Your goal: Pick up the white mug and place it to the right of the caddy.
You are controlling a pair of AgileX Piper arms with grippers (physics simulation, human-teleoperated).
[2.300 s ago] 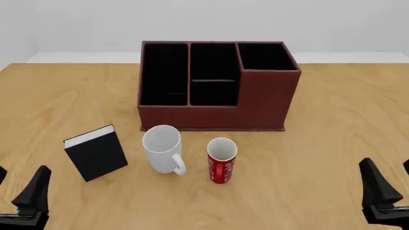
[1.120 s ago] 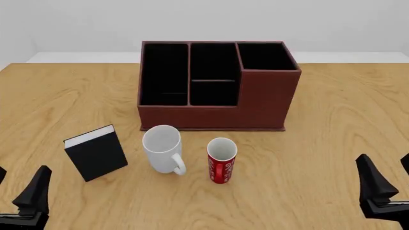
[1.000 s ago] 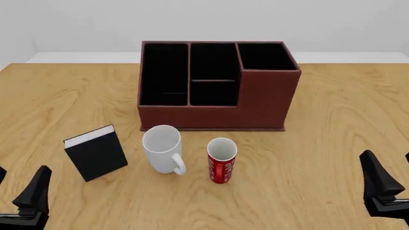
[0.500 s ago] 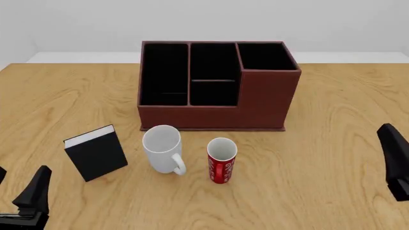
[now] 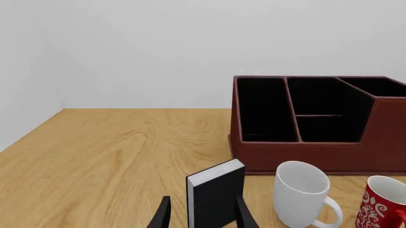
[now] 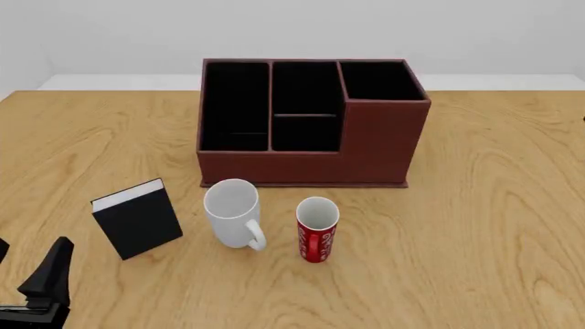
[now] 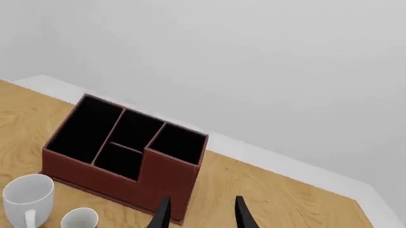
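From the front, the white mug (image 6: 232, 212) stands upright on the table (image 6: 475, 205), just in front of the caddy (image 6: 311, 123), between a black book (image 6: 137, 219) and a red mug (image 6: 316, 229). My left gripper (image 6: 23, 288) sits low at the near left corner — my right one is out of this view.

Through my left wrist, my fingers (image 5: 163, 216) stand parted and empty, the book between them, the white mug (image 5: 301, 192) beyond.

Through my right wrist, my right gripper (image 7: 200, 213) is parted too, holding nothing, well to the right of the caddy (image 7: 127, 152) — the white mug (image 7: 28, 194) stands off to one side

glossy ceramic white mug (image 6: 232, 212), wood-grain table (image 6: 475, 192)
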